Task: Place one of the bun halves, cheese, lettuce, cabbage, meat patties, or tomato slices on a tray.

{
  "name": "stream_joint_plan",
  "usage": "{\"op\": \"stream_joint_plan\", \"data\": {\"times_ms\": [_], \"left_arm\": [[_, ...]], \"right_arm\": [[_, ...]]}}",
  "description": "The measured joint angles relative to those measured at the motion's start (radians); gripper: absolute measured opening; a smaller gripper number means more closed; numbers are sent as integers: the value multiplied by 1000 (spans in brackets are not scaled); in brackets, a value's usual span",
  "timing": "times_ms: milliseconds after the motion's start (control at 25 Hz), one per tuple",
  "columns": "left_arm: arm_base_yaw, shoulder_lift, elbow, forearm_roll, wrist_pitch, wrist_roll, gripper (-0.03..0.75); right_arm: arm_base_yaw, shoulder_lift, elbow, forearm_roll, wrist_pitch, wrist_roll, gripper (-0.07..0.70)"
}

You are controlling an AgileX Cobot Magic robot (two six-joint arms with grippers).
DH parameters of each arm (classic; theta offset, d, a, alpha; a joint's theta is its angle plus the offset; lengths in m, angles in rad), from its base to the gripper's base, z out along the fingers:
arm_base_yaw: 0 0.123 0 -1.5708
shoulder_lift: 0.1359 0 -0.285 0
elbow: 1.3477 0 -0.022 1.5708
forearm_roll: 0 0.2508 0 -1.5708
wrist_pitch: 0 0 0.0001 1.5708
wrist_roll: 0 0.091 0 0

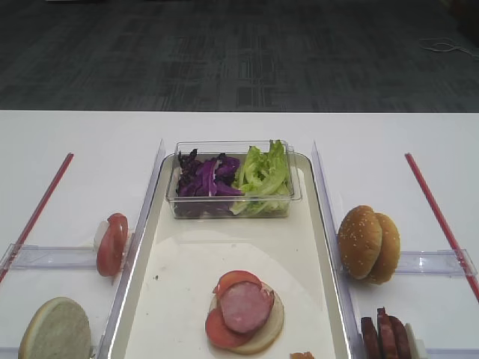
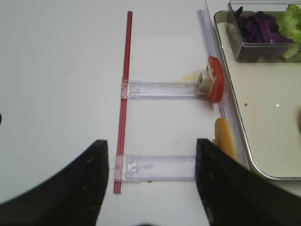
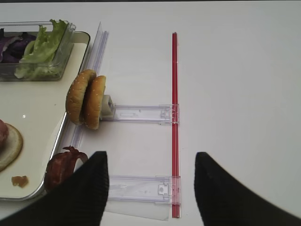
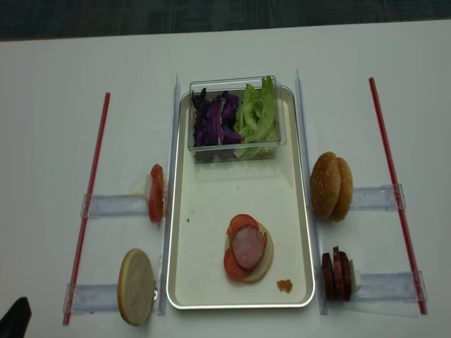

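Nearest us, our right gripper (image 3: 149, 188) and left gripper (image 2: 149, 188) hang partly open and empty above clear racks. On the tray (image 4: 204, 282), a bun base holds tomato (image 4: 242, 224) and a patty (image 4: 247, 248). Sesame buns (image 4: 332, 186) stand on edge just right of it: light, squashy, best pinched gently across the faces. Farthest, cabbage (image 4: 213, 121) and lettuce (image 4: 256, 116) share a box.

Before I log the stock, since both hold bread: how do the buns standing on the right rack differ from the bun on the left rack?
The sesame bun halves on the right are golden-brown and seeded; the pale bun half on the left shows a cream flat face. The right rack holds two halves pressed together, the left only one. The right ones sit farther back on the table, the left one nearer the front. Both stand on edge beside the tray.
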Motion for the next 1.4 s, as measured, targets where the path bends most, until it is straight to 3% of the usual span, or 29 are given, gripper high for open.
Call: {"op": "stream_joint_plan", "data": {"times_ms": [1400], "left_arm": [[0, 0, 0, 0, 0, 0, 420]], "right_arm": [[0, 0, 0, -2, 0, 4, 417]]}}
